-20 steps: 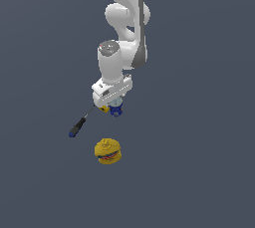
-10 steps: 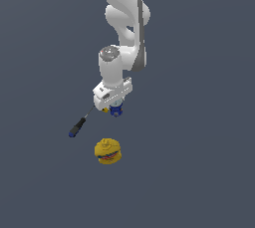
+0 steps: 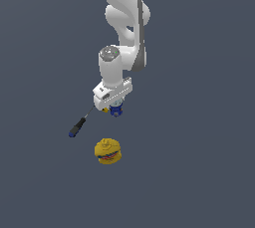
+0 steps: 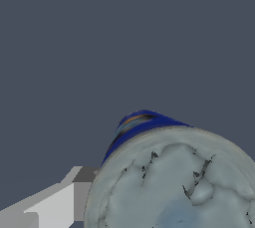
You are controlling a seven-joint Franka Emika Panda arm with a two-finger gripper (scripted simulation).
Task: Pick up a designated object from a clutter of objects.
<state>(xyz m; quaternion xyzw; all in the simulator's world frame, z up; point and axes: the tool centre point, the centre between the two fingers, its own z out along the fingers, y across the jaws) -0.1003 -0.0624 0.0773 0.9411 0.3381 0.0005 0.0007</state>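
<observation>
The designated object, a small blue can (image 3: pixel 116 111) with a pale grey-white top, sits between the fingers of my gripper (image 3: pixel 115 106), which hangs straight down and is shut on it. In the wrist view the can (image 4: pixel 174 182) fills the lower right of the frame close up, its blue wall tilted away, with one grey finger (image 4: pixel 64 199) pressed against its side. The other finger is hidden. The rest of the clutter of objects lies around it: a tiny yellow block (image 3: pixel 105 109) right beside the can, a thin screwdriver (image 3: pixel 79 125) and a yellow burger-shaped lump (image 3: pixel 108 151).
The screwdriver's dark blue handle points toward the exterior view's left, away from the hand. The burger-shaped lump lies nearer the camera than the can. All things rest on a plain dark grey floor (image 3: pixel 199 162).
The wrist and hand have settled slightly lower over the can. The can, block, screwdriver and lump have stayed where they were.
</observation>
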